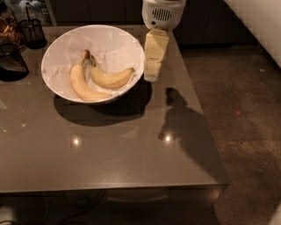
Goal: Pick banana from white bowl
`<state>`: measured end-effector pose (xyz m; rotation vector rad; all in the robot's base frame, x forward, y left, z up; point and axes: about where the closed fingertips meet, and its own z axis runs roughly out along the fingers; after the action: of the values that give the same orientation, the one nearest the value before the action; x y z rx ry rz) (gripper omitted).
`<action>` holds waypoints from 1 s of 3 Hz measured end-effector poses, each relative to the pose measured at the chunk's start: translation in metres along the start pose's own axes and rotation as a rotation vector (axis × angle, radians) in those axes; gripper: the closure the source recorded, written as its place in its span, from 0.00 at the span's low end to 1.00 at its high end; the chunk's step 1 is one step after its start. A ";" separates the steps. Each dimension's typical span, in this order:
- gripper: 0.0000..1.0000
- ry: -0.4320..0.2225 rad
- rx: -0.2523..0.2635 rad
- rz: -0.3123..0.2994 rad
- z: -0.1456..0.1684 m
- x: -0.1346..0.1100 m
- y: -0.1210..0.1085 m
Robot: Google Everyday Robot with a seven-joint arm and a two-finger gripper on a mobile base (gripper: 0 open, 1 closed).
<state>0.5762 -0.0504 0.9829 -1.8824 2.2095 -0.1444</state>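
The white bowl (66, 48) stands on the grey table at the back left, lined with crumpled white paper. Two bananas lie in it. The banana (111, 78), shorter, plumper and strongly curved, lies on the right side of the bowl with its brownish stem pointing up and left. A longer, paler banana (81, 85) lies to its left. My gripper (152, 74) hangs from the white arm housing (162, 13), just outside the bowl's right rim, above the table and a little right of the banana.
A dark wire-mesh cup (31, 30) and other dark items (11, 61) stand at the table's back left. The table's right edge (206, 127) drops to a speckled floor. The arm's shadow (180, 118) lies on the table to the right.
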 end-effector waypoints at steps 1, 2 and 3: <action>0.00 -0.021 -0.002 -0.031 0.009 -0.039 -0.017; 0.00 -0.059 0.027 -0.016 0.004 -0.043 -0.016; 0.00 -0.091 0.013 0.020 0.007 -0.046 -0.017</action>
<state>0.6009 -0.0074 0.9857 -1.8223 2.1612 -0.0680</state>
